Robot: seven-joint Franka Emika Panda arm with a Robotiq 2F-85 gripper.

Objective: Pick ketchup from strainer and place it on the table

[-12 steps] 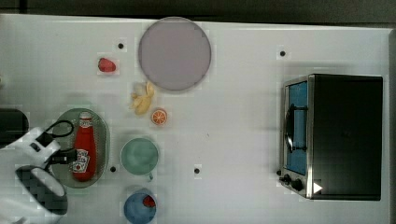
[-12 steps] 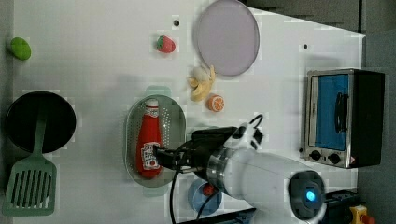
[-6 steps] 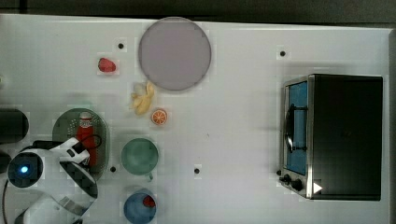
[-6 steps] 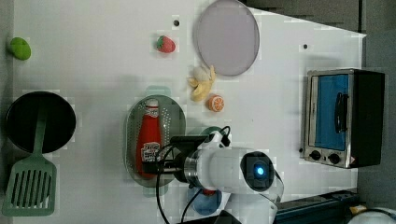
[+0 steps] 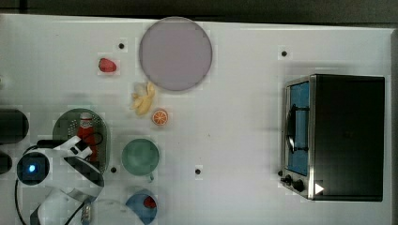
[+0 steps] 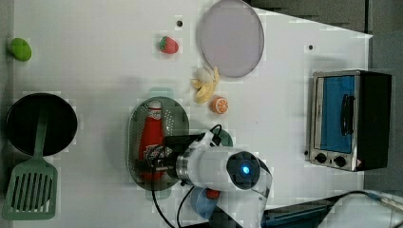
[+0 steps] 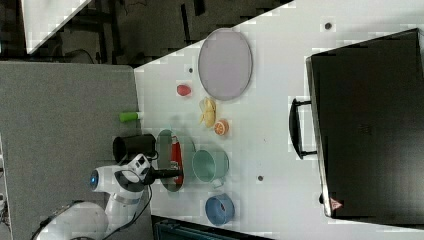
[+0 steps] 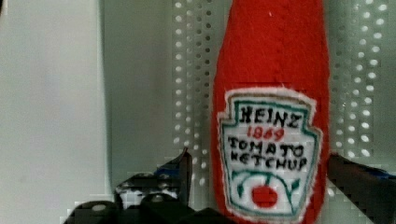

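Note:
The ketchup (image 5: 86,129), a red bottle with a white cap and a shield label, lies in the pale green strainer (image 5: 65,124) at the top view's left. The left view has the ketchup (image 6: 151,133) in the strainer (image 6: 179,118) with my gripper (image 6: 152,164) over the bottle's lower end. Close up, the ketchup (image 8: 271,93) rests on the strainer's perforated bottom (image 8: 191,84). My gripper (image 8: 268,170) is open, one finger on each side of the labelled body, not pressing it. The white table (image 5: 234,117) lies all around.
A green cup (image 5: 140,157) stands right beside the strainer, with a blue bowl (image 5: 143,206) below it. A strawberry (image 5: 107,64), banana (image 5: 143,98), orange half (image 5: 159,117), lilac plate (image 5: 175,53) and toaster oven (image 5: 342,136) lie further off. A black pan (image 6: 40,123) and green spatula (image 6: 28,190) sit beyond the strainer.
My arm has swung in over the strainer and come down, so the open fingers now straddle the ketchup's lower body. The ketchup has not moved.

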